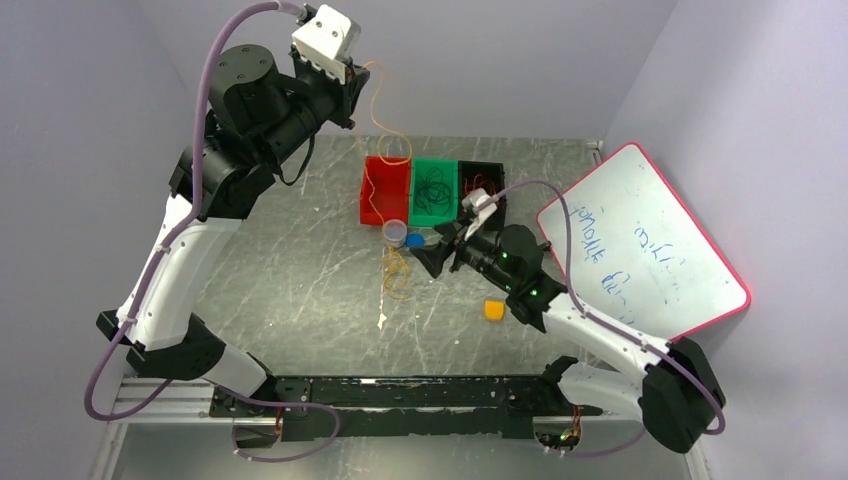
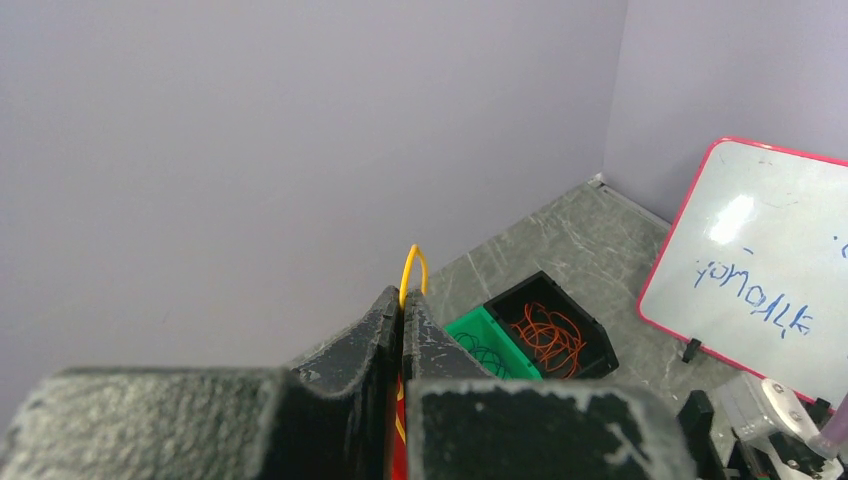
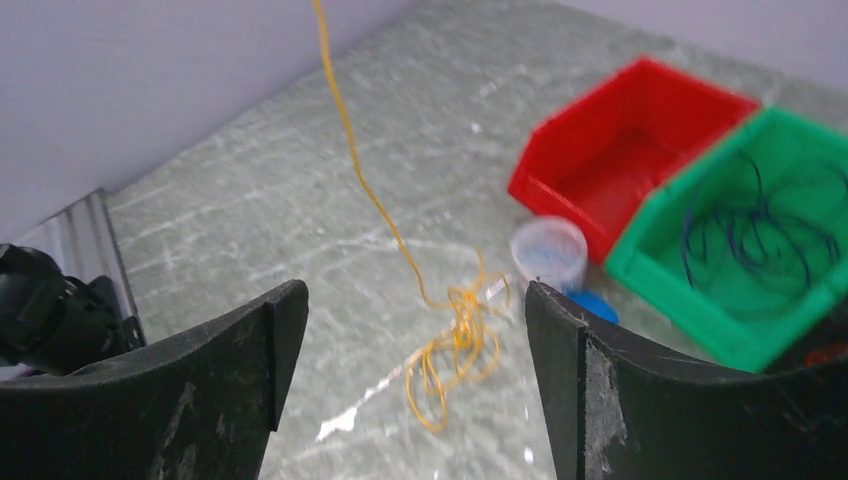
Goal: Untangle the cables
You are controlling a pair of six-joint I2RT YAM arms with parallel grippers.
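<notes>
My left gripper (image 1: 350, 78) is raised high near the back wall, shut on the yellow-orange cable (image 1: 378, 115); a small yellow loop (image 2: 413, 268) pokes out past its closed fingertips. The strand hangs down past the red bin (image 1: 366, 195) to a tangled yellow pile (image 1: 398, 275) on the table. My right gripper (image 3: 415, 310) is open well above the table, with that pile (image 3: 455, 345) lying ahead between its fingers, untouched. A dark cable (image 3: 760, 225) lies in the green bin (image 3: 690, 300). A red-orange cable (image 2: 548, 335) lies in the black bin (image 2: 600, 345).
A clear cup (image 1: 395, 232) and a blue lid (image 1: 415, 240) sit in front of the bins, close to the right gripper. A small orange block (image 1: 493, 310) lies beside the right arm. A pink-framed whiteboard (image 1: 640, 240) leans at the right.
</notes>
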